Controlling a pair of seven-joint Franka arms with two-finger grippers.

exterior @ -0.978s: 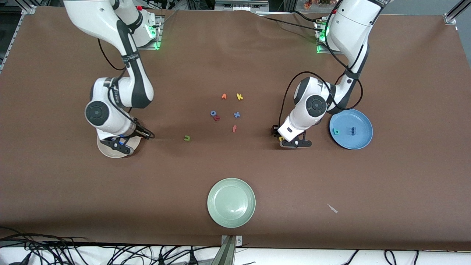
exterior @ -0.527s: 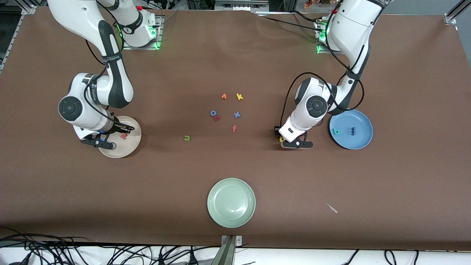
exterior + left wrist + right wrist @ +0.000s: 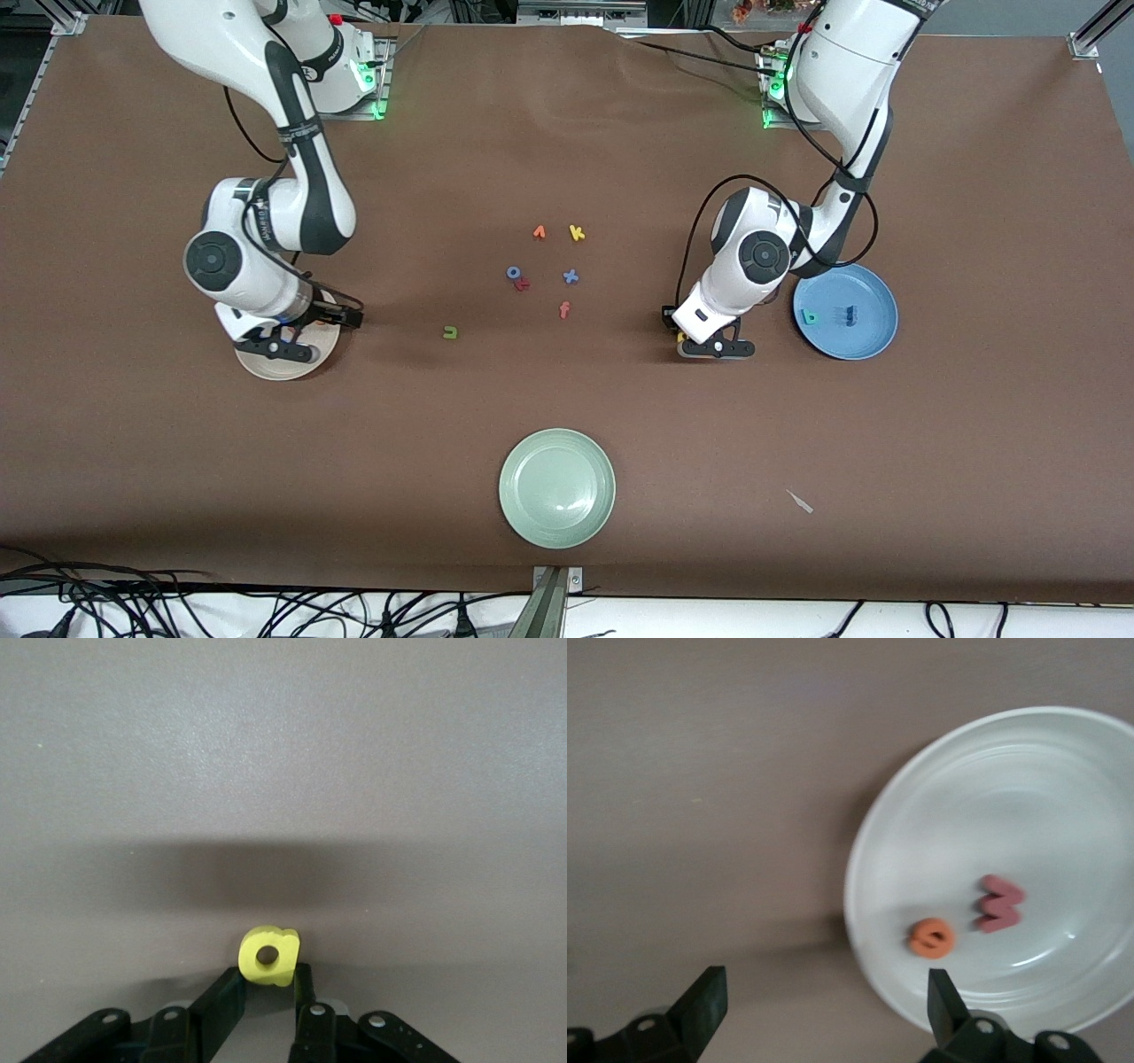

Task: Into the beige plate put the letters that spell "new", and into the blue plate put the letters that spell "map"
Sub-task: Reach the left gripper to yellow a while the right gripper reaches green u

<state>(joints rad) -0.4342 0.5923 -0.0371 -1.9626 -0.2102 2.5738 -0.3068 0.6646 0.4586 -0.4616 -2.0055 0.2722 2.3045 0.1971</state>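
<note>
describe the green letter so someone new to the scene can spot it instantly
Start at the beige plate toward the right arm's end of the table, then look along the brown cloth toward the cluster of small letters mid-table. The green letter lies alone between them, nearer the front camera than the cluster. It is the only green one there, reading as an n.

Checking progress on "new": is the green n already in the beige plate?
No, the green n lies on the bare table, while the beige plate holds only the orange e and salmon w.

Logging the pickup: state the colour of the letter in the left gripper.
Yellow: the foam letter a, pinched in the left gripper; the left wrist view shows it best.
</note>
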